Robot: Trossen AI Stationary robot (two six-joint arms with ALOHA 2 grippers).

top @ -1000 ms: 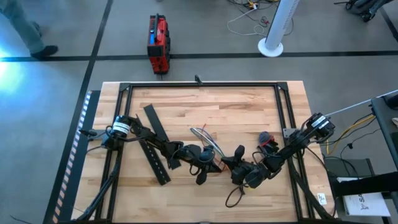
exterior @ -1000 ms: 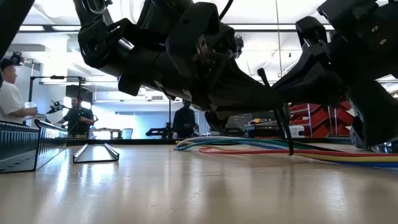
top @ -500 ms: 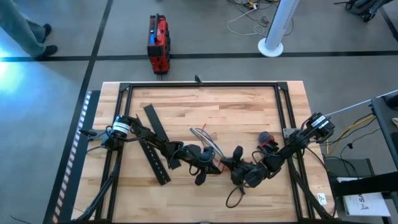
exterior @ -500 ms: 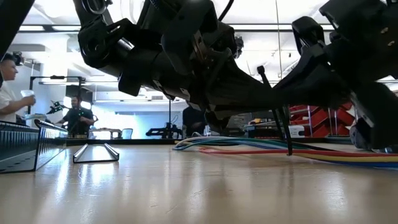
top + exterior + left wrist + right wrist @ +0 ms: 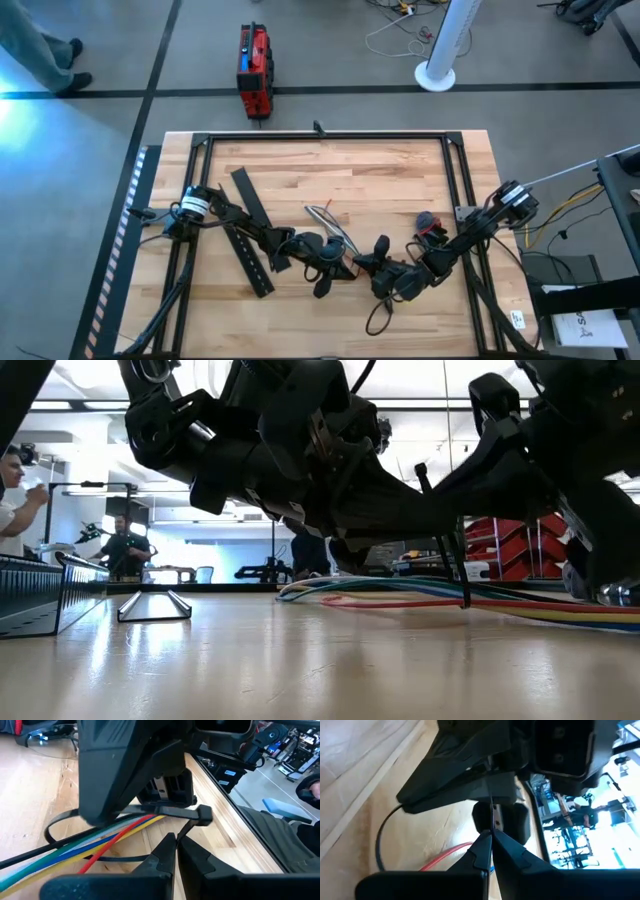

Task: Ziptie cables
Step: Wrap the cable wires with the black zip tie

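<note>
- Near the bench's (image 5: 400, 170) front middle, both end effectors meet over the cables (image 5: 75, 842).
- Cables: thin flexible wires in blue, green, yellow, red and white, lying flat on the wood as one close bundle; the low view shows them fanning out slightly at one end (image 5: 330, 592).
- Zip tie (image 5: 192, 813): black strap looped round the bundle, its square head beside the cables and a thin tail running off.
- Left end effector (image 5: 176, 840): fingers together, pinched on the zip tie tail just beside the head.
- Right end effector (image 5: 491, 836): fingers together, clamped on a thin black strand, seemingly the zip tie.
- Black slotted bar (image 5: 248, 255) lies left of the cables, under the left arm.
- Dark wire tangle with red clip (image 5: 428, 222) sits by the right arm.
</note>
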